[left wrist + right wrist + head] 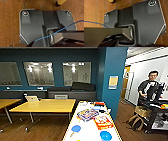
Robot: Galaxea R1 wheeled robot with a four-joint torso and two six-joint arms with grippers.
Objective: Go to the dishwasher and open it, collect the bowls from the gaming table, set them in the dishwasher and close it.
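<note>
A teal-walled room holds the white gaming tabletop (86,130), with blue bowls (105,135) lying near its close end. Judging by this, the robot is approaching to collect them; the next move calls for closing in within reach. Neither pincer's state can be told.

Rt wrist: wood floor (95,12) under robot plate, blue cable (95,22), yellow object (112,1) at edge.

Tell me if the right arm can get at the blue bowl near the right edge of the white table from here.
Probably not yet. The blue bowl lies unobstructed on the white table, beside a red box, but the right wrist view faces the wooden floor, which suggests the arm hangs low.
</note>
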